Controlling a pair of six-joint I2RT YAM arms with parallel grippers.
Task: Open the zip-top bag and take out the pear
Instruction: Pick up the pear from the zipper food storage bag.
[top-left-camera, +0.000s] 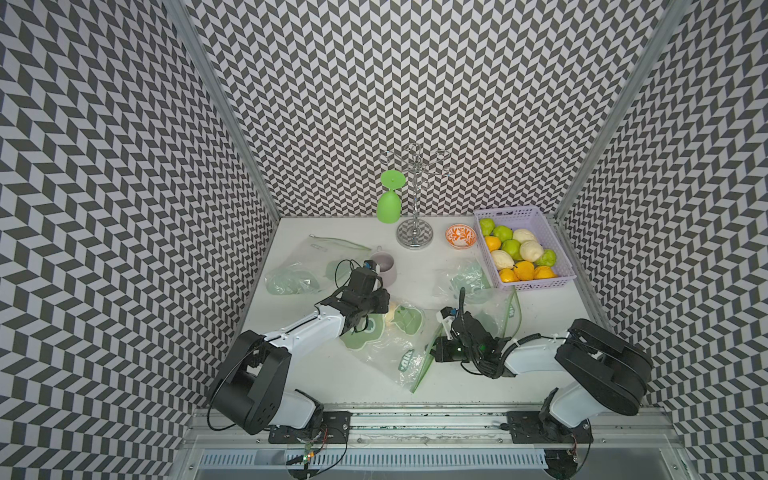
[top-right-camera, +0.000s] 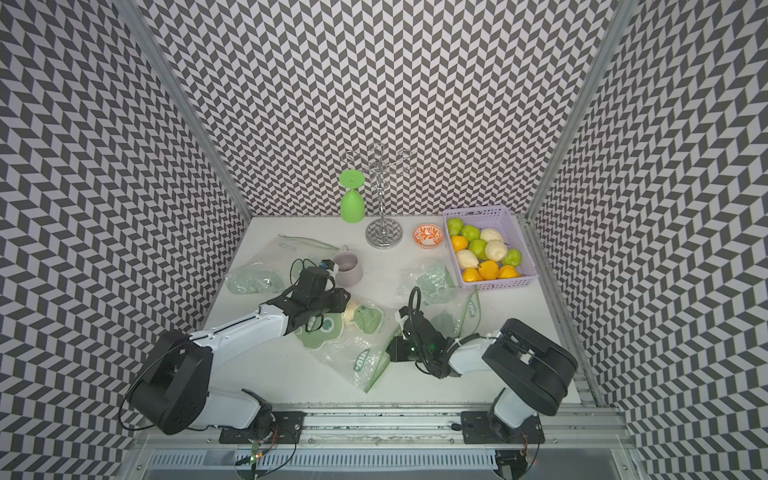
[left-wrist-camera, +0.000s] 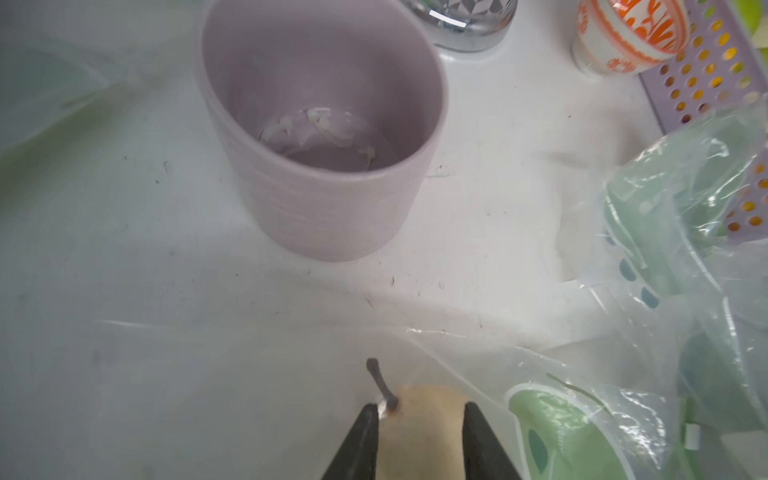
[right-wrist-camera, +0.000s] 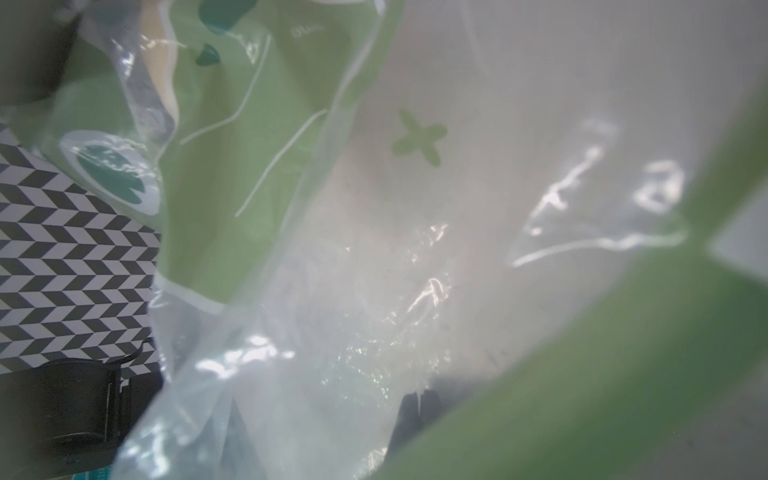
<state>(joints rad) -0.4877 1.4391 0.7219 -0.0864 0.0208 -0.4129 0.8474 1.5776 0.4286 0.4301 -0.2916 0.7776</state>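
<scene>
The left fingers (left-wrist-camera: 360, 449) are partly open above the pale pear (left-wrist-camera: 419, 436). It lies just on the near side of the lilac cup (left-wrist-camera: 332, 216) on the counter (top-left-camera: 324, 378), at the end of the zip-top bag (top-left-camera: 386, 353) away from its zip. Whether plastic lies between, I cannot tell. Farther from the cup, the right fingers (right-wrist-camera: 409, 419) are together, pinching the bag's green zip edge.

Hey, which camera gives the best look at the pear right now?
The left wrist view: the pear sits close up, stem and pale skin clear, seen between the fingers of the left gripper. Both top views show only a pale sliver beside that gripper. The right wrist view shows mostly blurred zip-top bag plastic, no clear pear.
</scene>
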